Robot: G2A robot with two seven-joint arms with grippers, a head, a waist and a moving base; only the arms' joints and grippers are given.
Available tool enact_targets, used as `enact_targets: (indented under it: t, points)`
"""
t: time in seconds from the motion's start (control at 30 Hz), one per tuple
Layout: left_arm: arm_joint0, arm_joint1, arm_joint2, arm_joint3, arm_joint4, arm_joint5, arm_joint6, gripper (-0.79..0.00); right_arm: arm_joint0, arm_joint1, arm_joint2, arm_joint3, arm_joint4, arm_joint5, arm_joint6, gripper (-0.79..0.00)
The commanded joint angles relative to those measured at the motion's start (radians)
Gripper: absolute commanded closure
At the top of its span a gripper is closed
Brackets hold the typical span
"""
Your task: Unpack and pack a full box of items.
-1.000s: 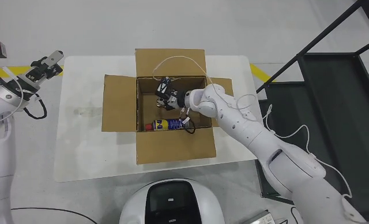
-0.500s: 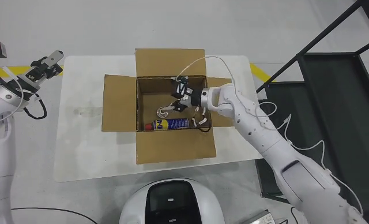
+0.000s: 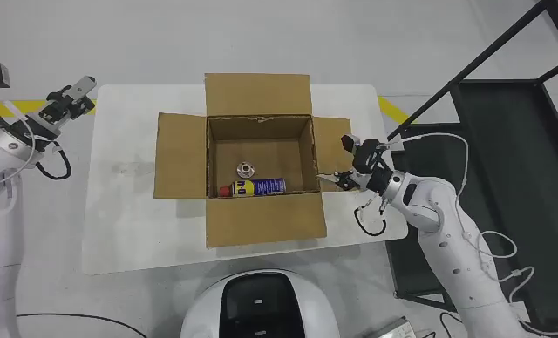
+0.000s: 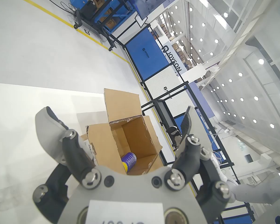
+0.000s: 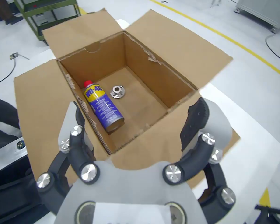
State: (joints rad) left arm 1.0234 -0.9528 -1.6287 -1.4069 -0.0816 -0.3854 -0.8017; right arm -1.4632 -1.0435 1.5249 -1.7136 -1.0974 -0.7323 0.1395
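Box (image 3: pixel 180 155) nearly empty — spray can (image 3: pixel 257 187) and metal flange (image 3: pixel 246 170) lie inside.
Right claw (image 3: pixel 342 161) wide, empty, above the side flap; left claw (image 4: pixel 117 115) wide too — packing looks finished.

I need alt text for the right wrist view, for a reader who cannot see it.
An open cardboard box holds a spray can lying on its side and a small metal flange beside it, not touching. The right gripper is open and empty.

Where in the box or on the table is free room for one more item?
In the cardboard box, the floor between the far wall and the metal flange is bare. The table left of the left flap is bare too. Crowded along the near wall: spray can.
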Motion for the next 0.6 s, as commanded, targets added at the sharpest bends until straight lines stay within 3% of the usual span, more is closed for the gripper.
enact_targets:
  t: [0.0,0.4,0.57]
  points:
    - [0.000,0.000,0.000,0.000,0.000,0.000,0.000,-0.785,-0.017,0.002,0.014,-0.018,0.000,0.012,0.012,-0.785]
    - [0.000,0.000,0.000,0.000,0.000,0.000,0.000,-0.785,-0.017,0.001,0.014,-0.033,0.009,0.031,0.009,-0.785]
    - [0.000,0.000,0.000,0.000,0.000,0.000,0.000,-0.785,-0.002,-0.002,0.012,0.013,0.022,0.107,0.033,-0.785]
